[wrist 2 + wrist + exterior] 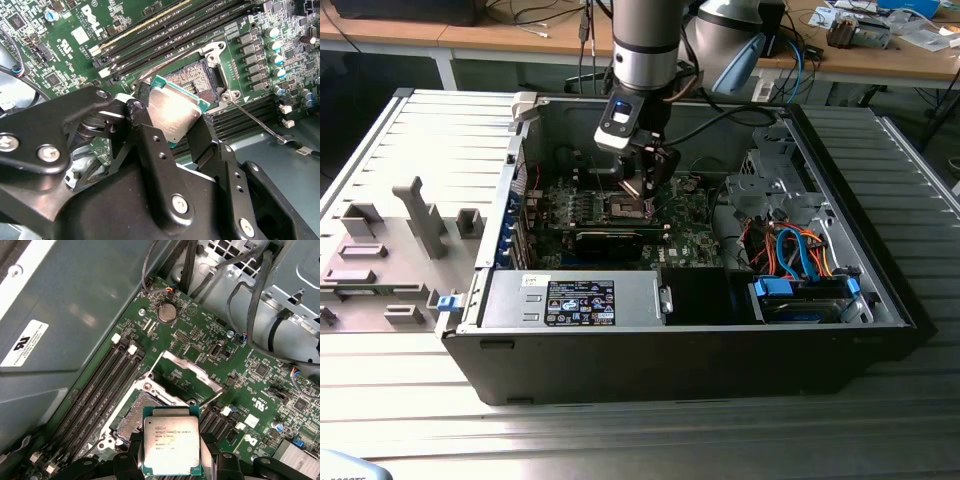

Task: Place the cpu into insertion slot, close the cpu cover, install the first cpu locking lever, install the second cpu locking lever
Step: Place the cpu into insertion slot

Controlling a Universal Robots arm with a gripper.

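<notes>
We see a ribbed grey metal bench (pixel 880 420) under even light, a wooden desk (pixel 470 38) strewn with cables (pixel 535 15) behind it, and a grey fixture plate (pixel 450 140) on the exterior view's left.

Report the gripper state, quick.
Gripper: shut on the cpu, held by the insertion slot, not yet seated.
</notes>
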